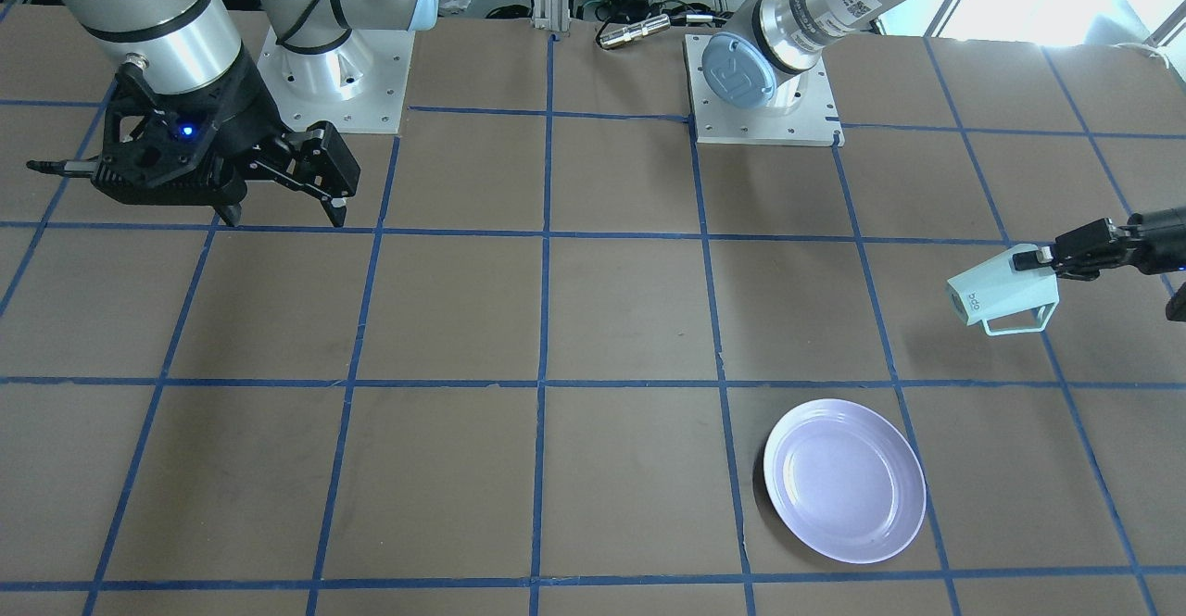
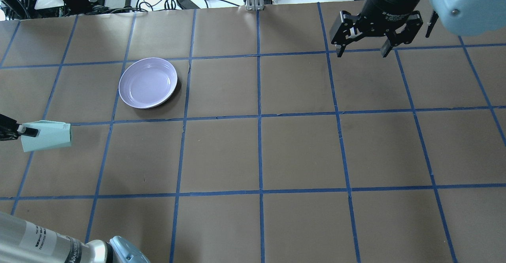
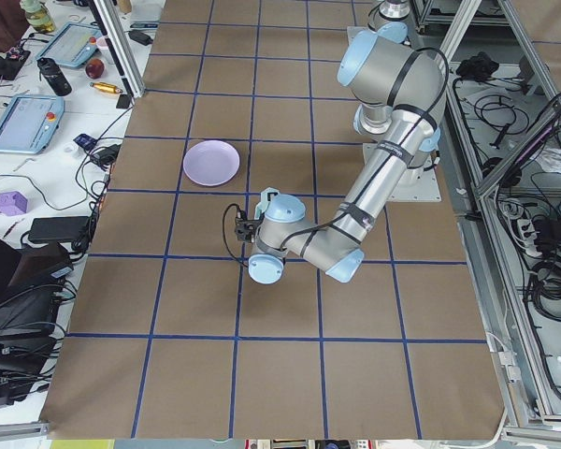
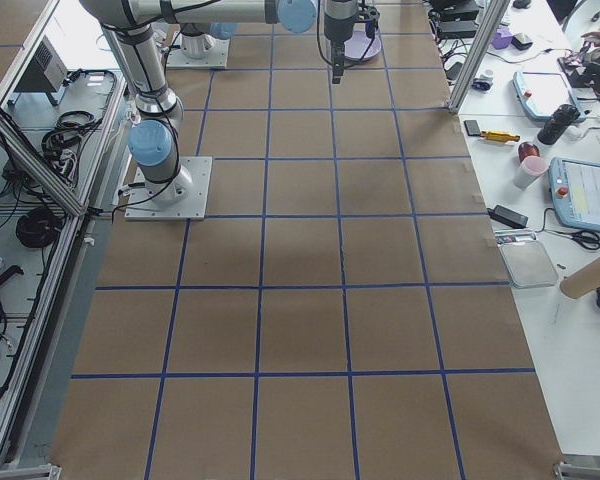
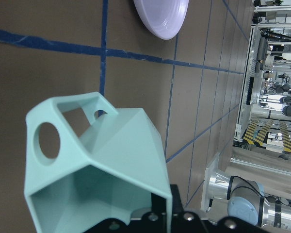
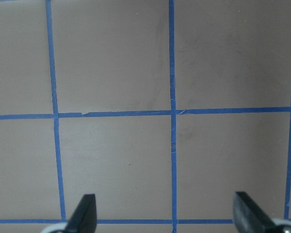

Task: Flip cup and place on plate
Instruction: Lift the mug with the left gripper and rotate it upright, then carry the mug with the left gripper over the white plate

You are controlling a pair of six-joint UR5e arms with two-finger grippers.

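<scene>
**Cup in transfer.** The cup (image 1: 1003, 292), a pale mint-green faceted mug with an angular open handle beneath it and small dark lettering on its base, lies on its side with its rim clamped in the left gripper (image 1: 1036, 259). It is held apart from the glossy lavender plate (image 1: 845, 480), on the plate's robot-ward side and farther to the robot's left. The right gripper (image 2: 361, 52) stands well apart from the plate, its jaws spread wide.

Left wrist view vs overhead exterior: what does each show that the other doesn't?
Only left wrist: the hollow inside of the cup and a round hole in its handle. Only overhead: the right gripper, open, far across the table. Both: the left gripper shut on the rim, the cup on its side, the plate empty.
</scene>
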